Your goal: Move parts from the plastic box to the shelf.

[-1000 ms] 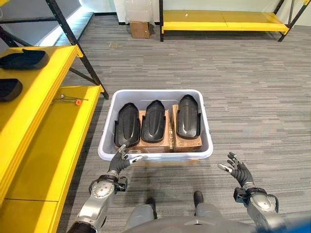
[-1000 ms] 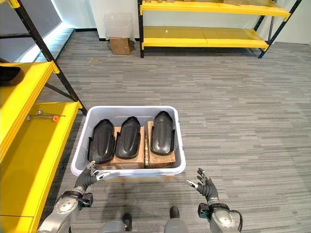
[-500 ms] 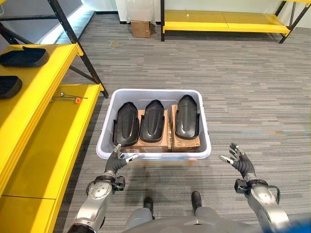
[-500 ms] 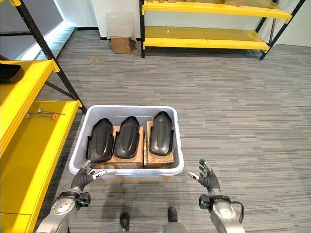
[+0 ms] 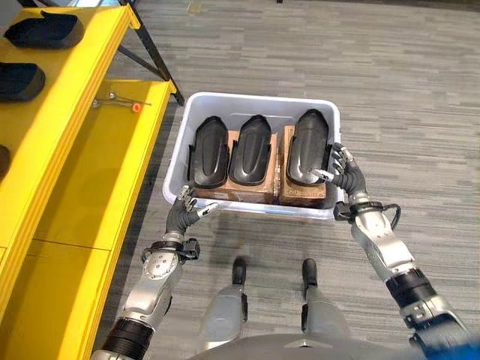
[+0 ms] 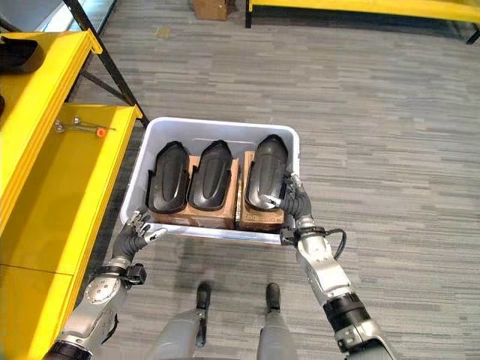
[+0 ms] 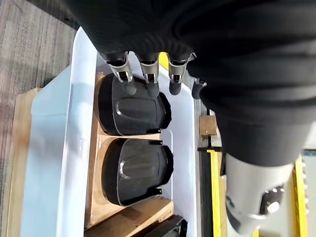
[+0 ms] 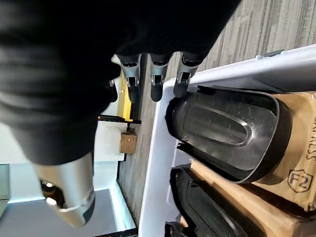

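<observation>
A white plastic box (image 5: pixel 255 98) stands on the floor in front of me. Three black moulded parts lie side by side in it on cardboard cartons: left (image 5: pixel 209 150), middle (image 5: pixel 250 148) and right (image 5: pixel 308 146). My left hand (image 5: pixel 184 214) is open at the box's front left corner, fingers just over the rim. My right hand (image 5: pixel 346 171) is open at the right rim, fingers spread beside the right part (image 8: pixel 222 131). The yellow shelf (image 5: pixel 82 187) runs along my left. Its upper level carries three black parts (image 5: pixel 45 28) (image 5: pixel 19 81).
A small tool with an orange handle (image 5: pixel 120 103) lies on the lower shelf level near the box's far left corner. A black shelf post (image 5: pixel 154 52) slants down behind it. Farther off stand a cardboard box (image 6: pixel 212 7) and another yellow shelf (image 6: pixel 360 6).
The camera has tilted down and come closer to the box. My right hand has moved from the floor side up and in to the box's right rim. The left hand stays at the front left corner.
</observation>
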